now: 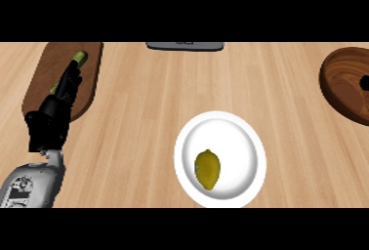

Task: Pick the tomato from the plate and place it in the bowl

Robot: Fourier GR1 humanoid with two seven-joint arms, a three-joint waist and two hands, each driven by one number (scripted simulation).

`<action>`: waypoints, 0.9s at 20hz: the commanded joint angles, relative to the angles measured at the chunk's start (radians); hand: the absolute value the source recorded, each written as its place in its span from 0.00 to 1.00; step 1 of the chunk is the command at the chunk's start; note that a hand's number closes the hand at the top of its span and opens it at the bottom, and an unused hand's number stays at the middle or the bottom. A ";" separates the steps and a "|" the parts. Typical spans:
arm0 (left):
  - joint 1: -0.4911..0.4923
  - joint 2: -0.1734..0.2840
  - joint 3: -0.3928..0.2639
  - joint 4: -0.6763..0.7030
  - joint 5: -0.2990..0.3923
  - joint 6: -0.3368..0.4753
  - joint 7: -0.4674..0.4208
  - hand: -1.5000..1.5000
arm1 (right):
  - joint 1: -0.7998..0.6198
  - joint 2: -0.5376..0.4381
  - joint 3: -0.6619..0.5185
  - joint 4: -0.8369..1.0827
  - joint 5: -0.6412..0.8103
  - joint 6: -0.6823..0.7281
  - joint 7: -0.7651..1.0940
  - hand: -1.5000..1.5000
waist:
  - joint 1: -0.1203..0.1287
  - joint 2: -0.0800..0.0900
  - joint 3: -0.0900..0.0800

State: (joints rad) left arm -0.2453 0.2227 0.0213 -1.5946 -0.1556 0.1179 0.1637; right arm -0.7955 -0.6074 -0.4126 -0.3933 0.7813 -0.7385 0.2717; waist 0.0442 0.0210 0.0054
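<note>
At the far left of the head view, the left hand (pixel 54 114) rises from the lower edge on its grey forearm (pixel 32 184), its black fingers (pixel 71 80) held straight and pointing up the picture, open and holding nothing. The fingers lie over a dark brown oval board (pixel 90 73) that sits on the light wooden counter (pixel 144 97). A small green thing (pixel 80 57) shows just at the fingertips, on the board, and another green bit shows beside the fingers lower down; what these are cannot be told. Further right, at the top edge of the counter, a flat grey object (pixel 185 45) is partly cut off by the view. Below it, nearer the lower edge and right of centre, stands a white plate (pixel 241 132). On the plate's lower left part lies a yellow, lemon-shaped fruit (pixel 208 169), with one pointed end up; this is the only item on the plate, and it looks yellow rather than red. It is well apart from the left hand. At the far right a dark wooden bowl (pixel 338 88) is cut by the picture's edge, well apart from the plate. A small black shape (pixel 364 83) shows at the right edge over the bowl, too little to tell what it is. The right hand cannot be made out.
</note>
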 commanded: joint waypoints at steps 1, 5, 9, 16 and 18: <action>-0.005 -0.009 0.001 0.011 0.005 -0.001 -0.002 0.50 | -0.009 -0.019 -0.095 0.034 -0.129 0.067 -0.166 0.00 | 0.005 0.005 0.002; -0.007 -0.001 0.006 -0.019 0.015 -0.012 0.009 0.50 | 0.007 -0.031 -0.163 0.046 -0.221 0.141 -0.334 0.00 | 0.010 0.004 0.003; 0.006 -0.016 -0.002 0.023 -0.007 0.003 -0.029 0.50 | 0.007 -0.016 -0.231 0.034 -0.293 0.076 -0.478 0.00 | 0.000 0.001 0.000; 0.054 0.017 0.030 -0.049 0.020 -0.033 0.009 0.50 | 0.073 -0.052 -0.349 0.053 -0.447 0.176 -0.631 0.00 | -0.019 -0.012 -0.002; 0.021 -0.016 0.006 -0.041 -0.015 0.002 0.037 0.50 | 0.073 -0.051 -0.361 0.061 -0.480 0.210 -0.648 0.00 | -0.024 -0.013 -0.003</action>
State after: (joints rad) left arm -0.2312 0.2175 0.0321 -1.6196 -0.1610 0.1124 0.1899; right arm -0.7447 -0.6493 -0.7275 -0.3410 0.3737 -0.5883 -0.3039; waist 0.0272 0.0114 0.0036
